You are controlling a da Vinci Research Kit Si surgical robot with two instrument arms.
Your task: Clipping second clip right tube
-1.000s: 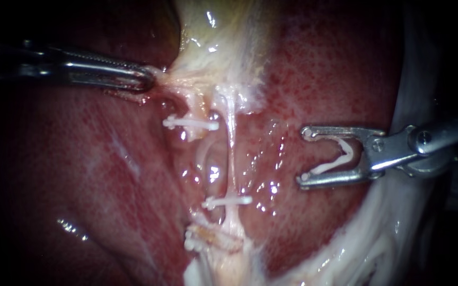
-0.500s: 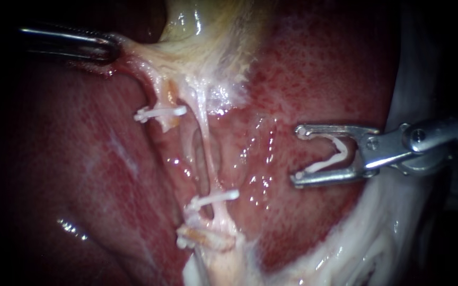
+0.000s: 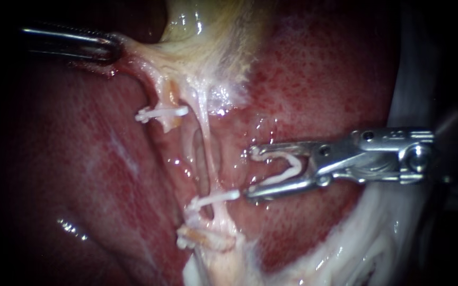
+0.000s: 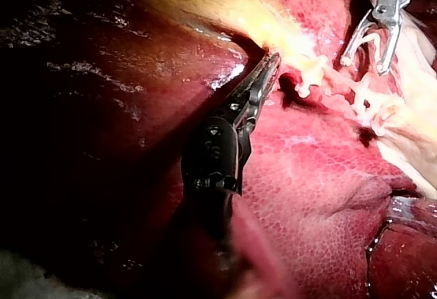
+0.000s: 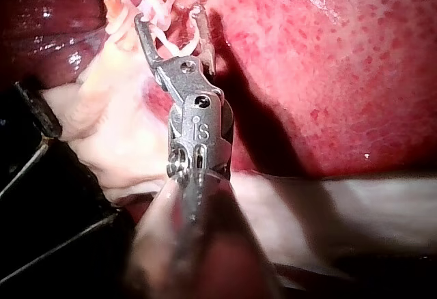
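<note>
Left instrument (image 3: 113, 50) holds gallbladder (image 3: 208, 37) — right instrument's (image 3: 252, 172) clip (image 3: 292, 167) beside right tube (image 3: 208, 148).

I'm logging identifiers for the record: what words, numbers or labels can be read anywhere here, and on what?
Engraved mark on the right instrument, behind the jaws holding a clip: reads "is".
Left instrument: no text legible.
Liver, gallbladder, clip surfaces: none.
</note>
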